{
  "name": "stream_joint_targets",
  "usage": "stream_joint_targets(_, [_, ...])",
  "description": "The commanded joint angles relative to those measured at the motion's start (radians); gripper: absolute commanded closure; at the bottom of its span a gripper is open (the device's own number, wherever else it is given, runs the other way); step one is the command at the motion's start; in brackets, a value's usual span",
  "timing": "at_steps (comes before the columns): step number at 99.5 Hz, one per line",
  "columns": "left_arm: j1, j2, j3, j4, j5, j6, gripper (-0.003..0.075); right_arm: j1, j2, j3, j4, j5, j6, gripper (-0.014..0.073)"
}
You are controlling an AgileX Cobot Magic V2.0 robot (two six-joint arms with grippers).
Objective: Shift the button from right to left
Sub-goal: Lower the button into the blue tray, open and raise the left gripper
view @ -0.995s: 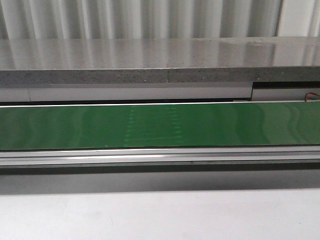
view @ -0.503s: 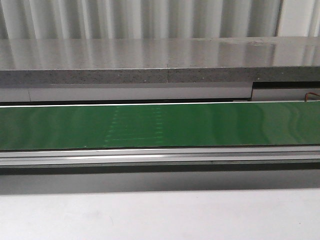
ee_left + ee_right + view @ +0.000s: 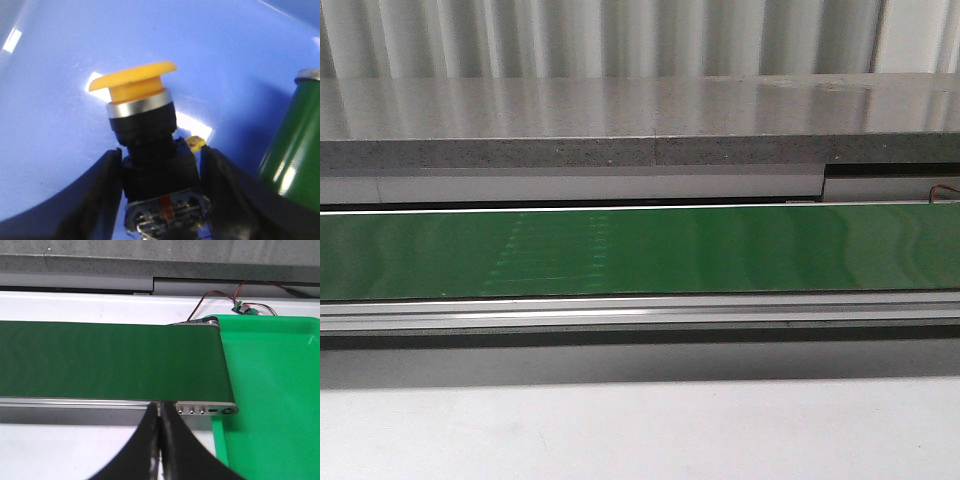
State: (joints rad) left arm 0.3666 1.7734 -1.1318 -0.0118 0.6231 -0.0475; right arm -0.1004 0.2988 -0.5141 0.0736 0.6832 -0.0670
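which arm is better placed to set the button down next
Left. Its hand is open around the yellow-capped push-button above the blue tray. The right hand is shut and empty, by the green conveyor belt.

Front and right-wrist views: shared conveyor belt

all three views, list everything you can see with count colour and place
button: 1, yellow cap, black collar, between the left fingers, over the blue surface
blue surface: 1, blue, behind the button
conveyor belt: 1, green, across the front view
tray: 1, green, at the belt's end
wires: red and black, a small board beside the tray
left gripper: black, open around the button
right gripper: black, shut, nothing held
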Motion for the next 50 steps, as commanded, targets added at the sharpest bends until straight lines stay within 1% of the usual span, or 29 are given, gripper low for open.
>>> stream_joint_targets(1, [0.002, -0.039, -0.030, -0.008, -0.035, -0.002, 0.0334, -0.003, 0.008, -0.022, -0.005, -0.066, -0.006, 0.0662])
stream_joint_targets(25, [0.002, -0.039, -0.030, -0.008, -0.028, -0.002, 0.0217, -0.003, 0.008, -0.022, -0.005, -0.066, -0.006, 0.0662])
stream_joint_targets(50, [0.002, -0.070, -0.030, -0.008, -0.057, -0.011, 0.0216, -0.003, 0.008, -0.022, -0.005, -0.066, -0.006, 0.0662])
